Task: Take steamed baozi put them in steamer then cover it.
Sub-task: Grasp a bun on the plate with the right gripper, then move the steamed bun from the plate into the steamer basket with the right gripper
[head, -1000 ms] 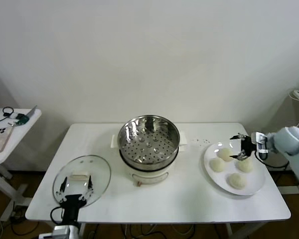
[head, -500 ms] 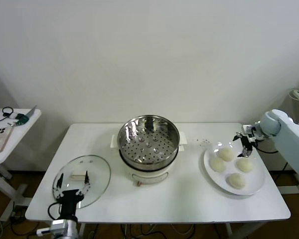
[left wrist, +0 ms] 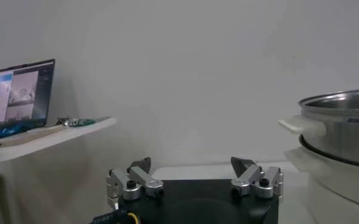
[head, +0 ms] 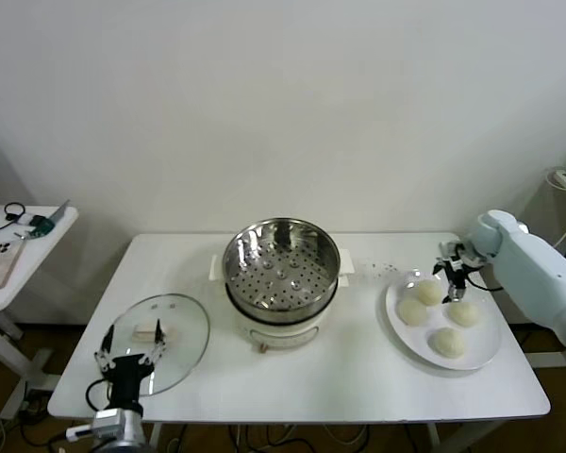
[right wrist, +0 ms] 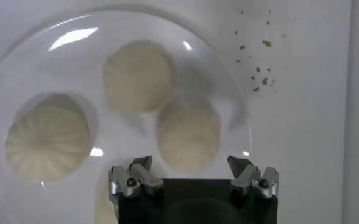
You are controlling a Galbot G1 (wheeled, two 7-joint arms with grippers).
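Head view: four steamed baozi are seen lying on a white plate at the right side of the tabletop, none of them gripped. The right end effector is held just above the far edge of the plate, close over the farthest bun, with its fingers spread apart and nothing between them; in the right wrist view the open fingertips are seen above the nearest baozi, with two more buns beside it on the plate. The steamer is placed at the middle of the tabletop, its perforated steel basket uncovered and holding nothing. The cover, a glass lid with a white handle, is laid flat on the tabletop to the left of the steamer. The left end effector is positioned over the near edge of the cover, fingers spread open and gripping nothing. A small side table with a few items stands well apart to the left.
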